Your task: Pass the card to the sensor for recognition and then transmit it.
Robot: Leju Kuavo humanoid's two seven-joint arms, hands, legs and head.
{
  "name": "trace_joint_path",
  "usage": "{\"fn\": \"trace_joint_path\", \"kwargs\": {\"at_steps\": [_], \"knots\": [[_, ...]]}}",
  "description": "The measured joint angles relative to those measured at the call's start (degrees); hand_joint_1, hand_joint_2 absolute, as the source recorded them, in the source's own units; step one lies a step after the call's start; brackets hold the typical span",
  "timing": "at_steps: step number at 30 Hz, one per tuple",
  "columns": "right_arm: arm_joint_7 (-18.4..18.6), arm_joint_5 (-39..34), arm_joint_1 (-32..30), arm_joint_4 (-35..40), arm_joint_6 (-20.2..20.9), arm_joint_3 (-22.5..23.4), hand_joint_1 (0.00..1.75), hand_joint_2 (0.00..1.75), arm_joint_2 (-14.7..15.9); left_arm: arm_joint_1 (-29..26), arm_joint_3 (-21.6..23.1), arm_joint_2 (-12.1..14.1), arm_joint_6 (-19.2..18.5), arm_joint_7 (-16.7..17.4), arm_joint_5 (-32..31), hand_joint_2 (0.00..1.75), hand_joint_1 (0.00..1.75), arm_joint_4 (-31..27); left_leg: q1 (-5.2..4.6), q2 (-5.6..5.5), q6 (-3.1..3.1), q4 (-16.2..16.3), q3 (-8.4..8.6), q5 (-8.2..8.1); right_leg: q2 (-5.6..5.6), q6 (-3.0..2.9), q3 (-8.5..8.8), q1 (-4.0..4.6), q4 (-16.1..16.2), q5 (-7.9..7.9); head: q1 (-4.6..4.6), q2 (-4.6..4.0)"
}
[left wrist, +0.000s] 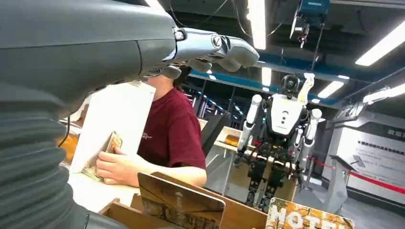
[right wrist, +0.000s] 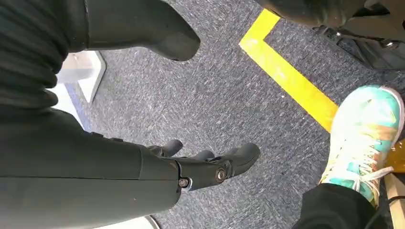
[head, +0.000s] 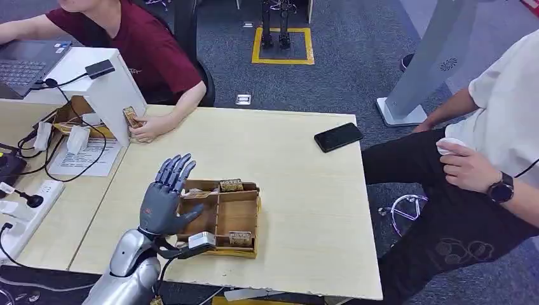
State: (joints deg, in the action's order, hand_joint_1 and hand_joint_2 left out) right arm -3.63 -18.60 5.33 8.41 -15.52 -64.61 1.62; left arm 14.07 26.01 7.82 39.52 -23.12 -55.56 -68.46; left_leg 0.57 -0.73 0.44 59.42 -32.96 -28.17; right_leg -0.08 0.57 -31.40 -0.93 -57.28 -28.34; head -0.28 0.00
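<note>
My left hand [head: 166, 197] is raised over the left side of a wooden card box [head: 249, 219], fingers straight and spread, holding nothing. The box holds cards printed MOTEL, one at its far edge [head: 231, 185] and one at its near edge [head: 239, 238]. In the left wrist view my hand [left wrist: 210, 47] stretches above a brown card [left wrist: 181, 202] standing in the box. A person in a maroon shirt holds another card [head: 131, 117] against the white sensor stand [head: 108, 89]. My right hand [right wrist: 200, 167] hangs over the carpet, holding nothing.
A black phone [head: 338, 136] lies at the table's far right. Cables, a power strip [head: 32, 206] and a laptop [head: 25, 63] crowd the left desk. A seated person in a white shirt [head: 502, 127] is close to the table's right edge; a shoe [right wrist: 367, 133] is near my right hand.
</note>
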Motion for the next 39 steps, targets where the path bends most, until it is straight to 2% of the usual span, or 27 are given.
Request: {"fn": "trace_joint_path", "kwargs": {"at_steps": [26,27,28,29,39], "knots": [[-0.3,-0.1,0.3,0.0,-0.1,0.0,0.00,1.75,0.0,0.6,0.0,-0.9,0.0,0.0,0.5,1.75,0.00,4.7,0.00,0.00,0.00,0.0,0.00,0.00,0.00,0.00,0.00,0.00,0.0,0.00,0.00,0.02],[-0.3,-0.1,0.3,0.0,-0.1,0.0,0.00,1.75,0.0,0.6,0.0,-0.9,0.0,0.0,0.5,1.75,1.52,4.8,0.00,0.00,0.00,0.0,0.00,0.00,0.00,0.00,0.00,0.00,0.0,0.00,0.00,0.02],[-0.3,-0.1,0.3,0.0,-0.1,0.0,0.00,1.75,0.0,0.7,0.0,-1.0,0.0,0.0,0.5,1.75,1.68,4.8,0.00,0.00,0.00,0.0,0.00,0.00,0.00,0.00,0.00,0.00,0.0,0.00,0.00,0.02],[-0.3,-0.1,0.3,0.0,-0.1,0.0,0.00,1.75,0.0,0.8,0.0,-1.1,0.0,0.0,0.5,1.75,1.75,5.0,0.00,0.00,0.00,0.0,0.00,0.00,-0.01,0.00,0.00,0.00,0.0,0.00,0.00,0.00],[-0.4,-0.2,0.3,0.0,-0.1,0.0,0.00,1.75,0.0,1.2,0.0,-1.1,0.0,0.6,3.3,1.75,1.75,5.7,0.00,0.00,0.00,0.0,0.00,0.00,0.00,0.00,0.00,0.00,0.0,0.00,0.00,0.00]]}}
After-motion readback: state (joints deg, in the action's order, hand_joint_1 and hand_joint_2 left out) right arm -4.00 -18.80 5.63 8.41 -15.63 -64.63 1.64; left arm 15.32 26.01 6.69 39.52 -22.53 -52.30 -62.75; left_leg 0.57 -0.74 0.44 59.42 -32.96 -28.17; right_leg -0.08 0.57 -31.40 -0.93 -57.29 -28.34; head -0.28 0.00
